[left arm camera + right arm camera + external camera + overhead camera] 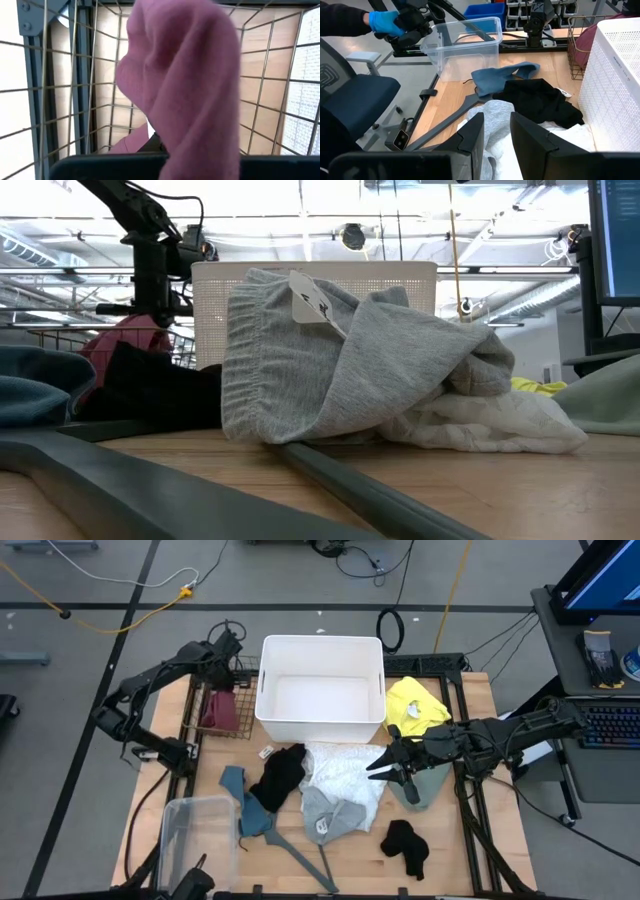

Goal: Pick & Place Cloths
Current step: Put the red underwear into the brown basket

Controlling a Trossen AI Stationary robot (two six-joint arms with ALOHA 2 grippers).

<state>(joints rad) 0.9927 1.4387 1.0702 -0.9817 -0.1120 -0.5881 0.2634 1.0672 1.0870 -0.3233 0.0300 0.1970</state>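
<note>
My left gripper (228,652) reaches down into a wire basket (222,700) at the table's far left and is shut on a maroon cloth (190,85), which hides its fingers. My right gripper (496,131) is open and empty, high above the lacy white cloth (345,772) and the light grey cloth (330,812) in the pile at mid table. A black cloth (280,778) and a teal cloth (245,805) lie to the left of these. A yellow cloth (415,705), a pale green cloth (428,785) and a second black cloth (405,845) lie on the right. My left gripper comes at the maroon cloth from above, pointing down into the basket. The cloth itself covers the fingers, so which part they have cannot be told. The cloth hangs inside the basket's wires (260,90), and its top (140,330) bunches up just under the gripper.
A white perforated bin (320,690) stands at the far middle. A clear plastic box (200,835) sits at the near left, and a grey hanger (305,855) lies beside it. A person's blue-gloved hand (385,22) shows beyond the table's near left corner.
</note>
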